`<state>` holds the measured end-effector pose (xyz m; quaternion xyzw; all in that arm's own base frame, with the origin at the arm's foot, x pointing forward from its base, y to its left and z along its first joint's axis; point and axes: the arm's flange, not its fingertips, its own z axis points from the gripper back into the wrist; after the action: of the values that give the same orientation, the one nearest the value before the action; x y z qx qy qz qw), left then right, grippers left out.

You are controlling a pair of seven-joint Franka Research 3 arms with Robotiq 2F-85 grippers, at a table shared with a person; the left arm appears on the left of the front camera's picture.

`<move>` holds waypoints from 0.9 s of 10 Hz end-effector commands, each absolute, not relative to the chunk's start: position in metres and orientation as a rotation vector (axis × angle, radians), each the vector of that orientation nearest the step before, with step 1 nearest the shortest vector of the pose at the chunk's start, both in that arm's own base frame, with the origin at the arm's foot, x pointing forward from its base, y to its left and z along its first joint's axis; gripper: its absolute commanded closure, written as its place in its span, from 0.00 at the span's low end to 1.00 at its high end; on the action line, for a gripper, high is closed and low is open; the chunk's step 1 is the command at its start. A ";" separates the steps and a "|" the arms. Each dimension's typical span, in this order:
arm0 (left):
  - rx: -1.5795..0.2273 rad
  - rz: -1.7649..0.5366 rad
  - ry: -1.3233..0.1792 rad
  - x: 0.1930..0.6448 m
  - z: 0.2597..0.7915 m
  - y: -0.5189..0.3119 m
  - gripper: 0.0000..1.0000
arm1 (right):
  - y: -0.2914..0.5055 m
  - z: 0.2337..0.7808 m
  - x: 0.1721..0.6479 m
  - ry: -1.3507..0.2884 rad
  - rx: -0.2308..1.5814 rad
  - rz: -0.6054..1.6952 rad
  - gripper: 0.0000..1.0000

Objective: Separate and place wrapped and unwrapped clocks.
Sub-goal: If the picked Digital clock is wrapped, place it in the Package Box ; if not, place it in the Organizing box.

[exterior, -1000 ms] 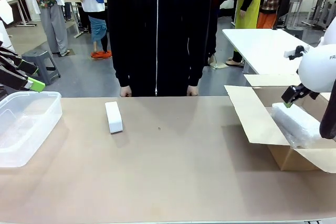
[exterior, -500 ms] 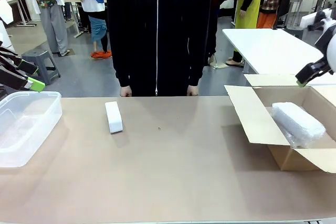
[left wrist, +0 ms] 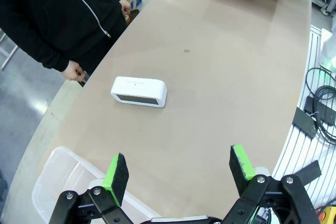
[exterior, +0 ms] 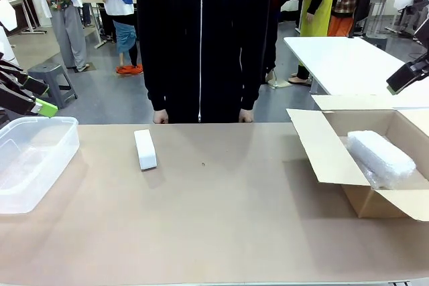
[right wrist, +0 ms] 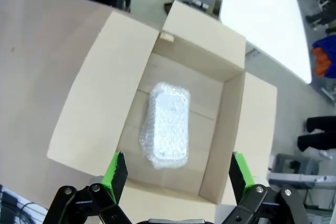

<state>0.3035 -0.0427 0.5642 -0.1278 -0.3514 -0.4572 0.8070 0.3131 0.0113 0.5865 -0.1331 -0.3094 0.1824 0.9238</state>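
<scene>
left gripper (left wrist: pixel 178 167): hangs over the left end of the counter (exterior: pixel 221 219), above the plastic tub's rim and tilted down toward the surface; jaws spread wide with nothing between them.
left arm pose: comes in at the left edge of the front view, dark links stacked just beyond the tub's far side.
right gripper (right wrist: pixel 175 172): hangs high over the cardboard box, looking down into it at a slant; jaws wide apart and empty.
right arm pose: in the front view a dark piece sits at the far right edge, probably one finger, well above the box.
wrapped clock (right wrist: pixel 169 124): one, a bubble-wrap bundle lying flat on the floor of the box, about midway between its walls.
unwrapped clock (exterior: pixel 145 149): one, a plain white block on the bare counter, left of middle and toward the far edge, well apart from tub and box.
cardboard box (exterior: pixel 322 152): one, at the right end, flaps folded open.
plastic tub (exterior: pixel 40 128): one, clear, at the left end.
person (exterior: pixel 201 38): one at the far edge, arms down, both hands at the counter's edge.
</scene>
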 end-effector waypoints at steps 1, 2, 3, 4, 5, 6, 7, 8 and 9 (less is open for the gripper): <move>-0.292 -0.984 -0.754 0.304 0.563 -0.042 0.00 | 0.007 0.591 0.313 -0.659 -0.264 0.369 0.00; -0.292 -0.984 -0.754 0.304 0.563 -0.042 0.00 | 0.007 0.591 0.313 -0.659 -0.264 0.369 0.00; -0.292 -0.984 -0.754 0.304 0.563 -0.042 0.00 | 0.007 0.591 0.313 -0.659 -0.264 0.369 0.00; -0.292 -0.984 -0.754 0.304 0.563 -0.042 0.00 | 0.007 0.591 0.313 -0.659 -0.264 0.369 0.00; -0.292 -0.984 -0.754 0.304 0.563 -0.042 0.00 | 0.007 0.591 0.313 -0.659 -0.264 0.369 0.00; -0.292 -0.984 -0.754 0.304 0.563 -0.042 0.00 | 0.007 0.591 0.313 -0.659 -0.264 0.369 0.00; -0.292 -0.984 -0.754 0.304 0.563 -0.042 0.00 | 0.007 0.591 0.313 -0.659 -0.264 0.369 0.00; -0.292 -0.984 -0.754 0.304 0.563 -0.042 0.00 | 0.007 0.591 0.313 -0.659 -0.264 0.369 0.00; -0.292 -0.984 -0.754 0.304 0.563 -0.042 0.00 | 0.007 0.591 0.313 -0.659 -0.264 0.369 0.00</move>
<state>0.3035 -0.0428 0.5642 -0.1277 -0.3514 -0.4572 0.8070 0.3121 0.0067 0.5901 -0.1249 -0.3160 0.1792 0.9233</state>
